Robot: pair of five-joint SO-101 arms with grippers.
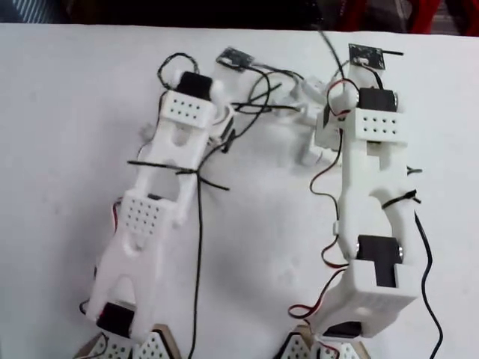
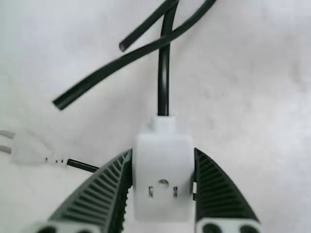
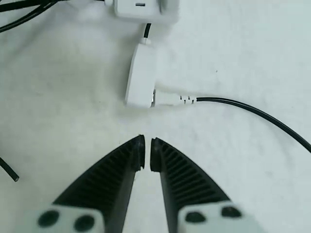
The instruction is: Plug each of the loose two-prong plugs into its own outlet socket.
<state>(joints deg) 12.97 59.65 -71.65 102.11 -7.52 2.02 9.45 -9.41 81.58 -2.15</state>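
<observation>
The left gripper (image 2: 163,154) has black ribbed fingers (image 2: 104,194), the outlet socket (image 2: 163,170) and loose plug (image 2: 29,154) are white, the cord (image 2: 164,77) black, the plug's 2 prongs (image 2: 5,149) silvery, the table (image 2: 252,73) white.

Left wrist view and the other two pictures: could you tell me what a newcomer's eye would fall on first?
The left claw grips a white socket by its sides, and a loose plug lies on the white table beside it. The right claw is shut and empty, facing a second socket that seems to have a corded plug pushed into its side.
</observation>
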